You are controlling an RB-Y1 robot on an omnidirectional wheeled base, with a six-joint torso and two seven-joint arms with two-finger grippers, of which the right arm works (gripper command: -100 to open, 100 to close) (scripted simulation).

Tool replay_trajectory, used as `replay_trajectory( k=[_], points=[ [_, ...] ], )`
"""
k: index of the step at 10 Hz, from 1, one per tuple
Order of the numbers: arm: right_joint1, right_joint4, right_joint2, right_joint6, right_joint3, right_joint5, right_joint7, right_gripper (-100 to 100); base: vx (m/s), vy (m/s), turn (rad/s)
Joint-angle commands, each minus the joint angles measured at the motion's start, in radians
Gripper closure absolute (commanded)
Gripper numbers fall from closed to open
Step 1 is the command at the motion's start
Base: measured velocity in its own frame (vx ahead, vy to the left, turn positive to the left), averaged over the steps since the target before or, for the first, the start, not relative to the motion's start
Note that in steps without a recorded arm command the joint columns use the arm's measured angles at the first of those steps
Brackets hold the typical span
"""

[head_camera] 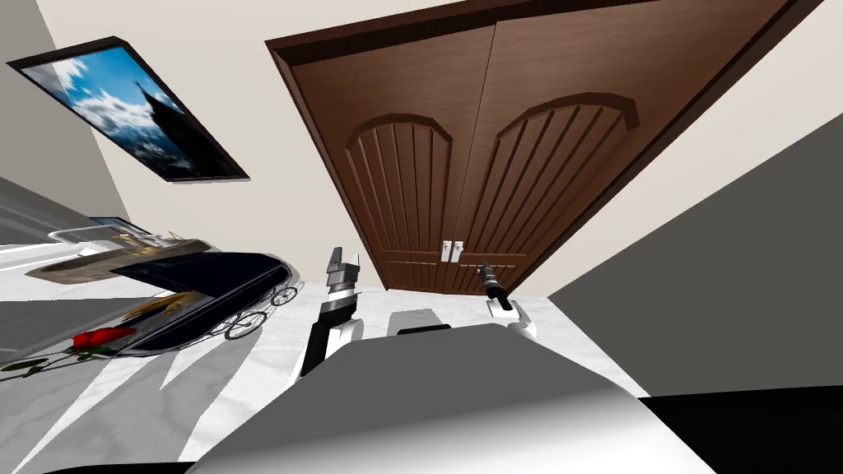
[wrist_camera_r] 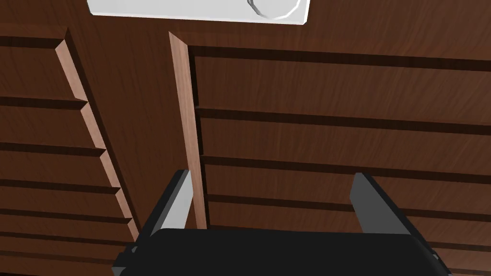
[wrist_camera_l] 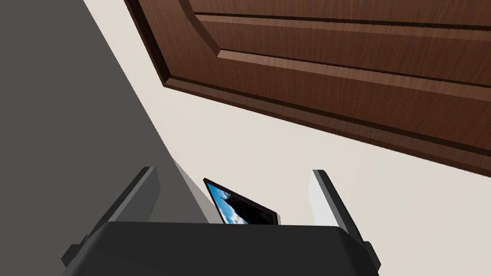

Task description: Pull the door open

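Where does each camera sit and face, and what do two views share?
Head: on the head, steeply down at the brown double door; left end effector and right end effector show.
Left wrist: on left hand, toward door corner and framed picture; own open fingers.
Right wrist: on right hand, toward door slats and handle plate; own open fingers.
Shared: framed picture, in head and left wrist.

No text, label, brand, number or sign can be read on anything in these views.
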Motion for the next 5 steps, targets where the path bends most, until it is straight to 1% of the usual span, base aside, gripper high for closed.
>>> replay_trajectory(
  k=[1,2,3,4,5],
  points=[
    [0.012,0.013,-0.010,0.003,-0.028,-0.003,0.006,-100,0.016,-0.073,-0.112],
    [0.015,0.020,-0.017,0.008,-0.044,-0.005,0.009,-100,0.055,-0.083,-0.113],
    [0.013,0.024,-0.019,0.011,-0.052,-0.006,0.012,-100,0.146,-0.068,-0.067],
    [0.009,0.025,-0.018,0.012,-0.052,-0.006,0.013,-100,0.178,-0.043,0.010],
    [0.002,0.025,-0.015,0.012,-0.049,-0.005,0.015,-100,0.176,-0.015,0.068]
  ],
)
